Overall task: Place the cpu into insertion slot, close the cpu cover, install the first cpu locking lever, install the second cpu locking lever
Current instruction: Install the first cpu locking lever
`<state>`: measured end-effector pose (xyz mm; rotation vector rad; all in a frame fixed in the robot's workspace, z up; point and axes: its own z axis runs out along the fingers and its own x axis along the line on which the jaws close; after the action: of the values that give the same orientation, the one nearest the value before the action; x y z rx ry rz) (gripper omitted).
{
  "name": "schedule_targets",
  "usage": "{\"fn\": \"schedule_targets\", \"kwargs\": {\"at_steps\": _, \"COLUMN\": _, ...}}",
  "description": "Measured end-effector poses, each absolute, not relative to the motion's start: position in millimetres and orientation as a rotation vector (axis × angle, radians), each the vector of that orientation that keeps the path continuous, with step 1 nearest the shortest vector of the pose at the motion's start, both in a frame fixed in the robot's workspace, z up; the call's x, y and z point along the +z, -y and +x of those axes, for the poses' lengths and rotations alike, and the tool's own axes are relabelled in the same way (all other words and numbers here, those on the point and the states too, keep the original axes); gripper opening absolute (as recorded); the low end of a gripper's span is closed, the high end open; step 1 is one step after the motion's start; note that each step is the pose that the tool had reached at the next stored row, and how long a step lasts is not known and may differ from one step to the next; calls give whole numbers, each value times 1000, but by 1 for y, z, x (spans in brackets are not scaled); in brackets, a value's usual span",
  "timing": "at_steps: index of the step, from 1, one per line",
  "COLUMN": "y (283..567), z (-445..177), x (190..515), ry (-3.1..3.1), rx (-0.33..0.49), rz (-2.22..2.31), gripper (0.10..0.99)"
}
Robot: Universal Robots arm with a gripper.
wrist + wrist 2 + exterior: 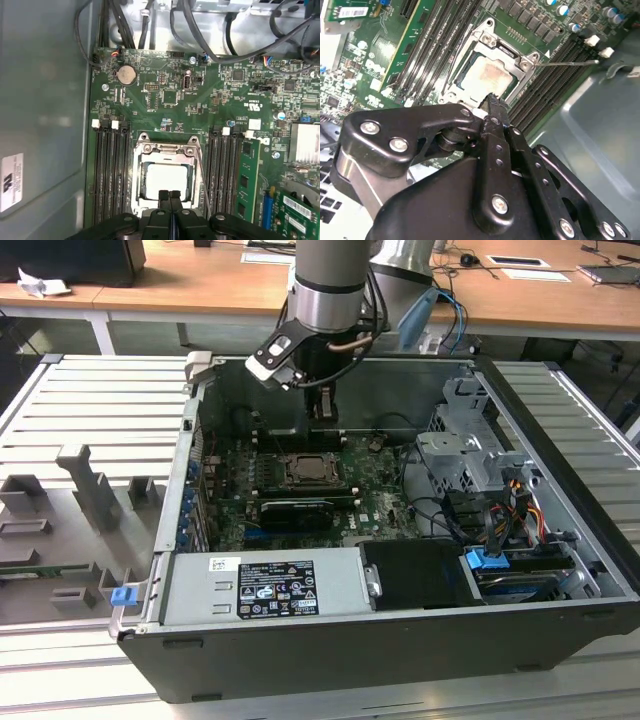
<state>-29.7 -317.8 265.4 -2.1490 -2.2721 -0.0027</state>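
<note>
The cpu [165, 181] lies in the insertion slot [134, 185] on the green motherboard; its pale metal face shows in both wrist views [487, 80]. The silvery cpu cover [166, 150] lies flat around it, framing the chip through its window. A thin wire locking lever [566, 62] sticks out from one socket corner, also seen beside the socket [202, 175]. My gripper [169, 195] hovers just above the socket's edge, fingers shut with nothing between them. In the exterior view the gripper [322, 408] hangs over the socket [308, 472].
Black memory slots [110, 170] flank the socket on both sides. A card [250, 175] stands in one of them. Cables [220, 40] and a grey drive cage [465, 455] fill the exterior view's right. The case wall [45, 100] runs close beside the board.
</note>
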Motion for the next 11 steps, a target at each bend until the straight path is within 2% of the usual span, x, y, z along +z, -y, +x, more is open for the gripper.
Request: {"fn": "schedule_targets", "kwargs": {"at_steps": 11, "y": 318, "z": -30, "x": 265, "ry": 2521, "rx": 0, "rz": -1850, "gripper": 106}}
